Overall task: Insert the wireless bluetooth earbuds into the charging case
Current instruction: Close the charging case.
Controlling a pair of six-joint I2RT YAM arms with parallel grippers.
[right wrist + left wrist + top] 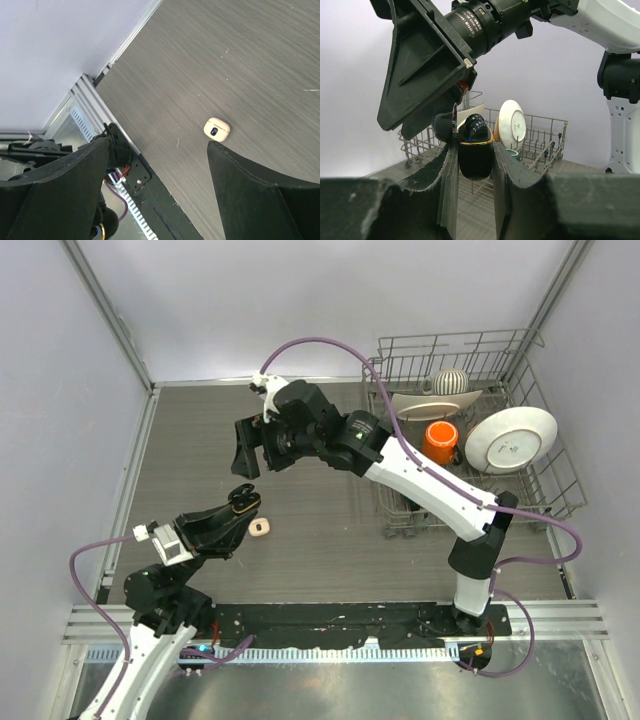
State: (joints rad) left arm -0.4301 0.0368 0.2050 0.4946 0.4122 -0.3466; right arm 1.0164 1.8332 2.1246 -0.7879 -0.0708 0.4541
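Note:
My left gripper (241,502) (475,152) is shut on a black charging case (475,155) with a gold rim, held upright above the table. Its lid (443,129) hangs open to the left. A glossy black bulge with a blue light sits in the case's mouth; I cannot tell whether it is one of the earbuds. No loose earbuds show. My right gripper (257,450) (157,142) hovers open just above and beyond the case, fingers pointing down, with nothing between them. A small white case (261,528) (216,128) lies shut on the table beside the left gripper.
A wire dish rack (545,480) at the right holds a white plate (510,438), an orange cup (441,441) and a striped bowl (450,380). Grey walls close off the left, back and right. The arms' black base plate (330,620) runs along the near edge.

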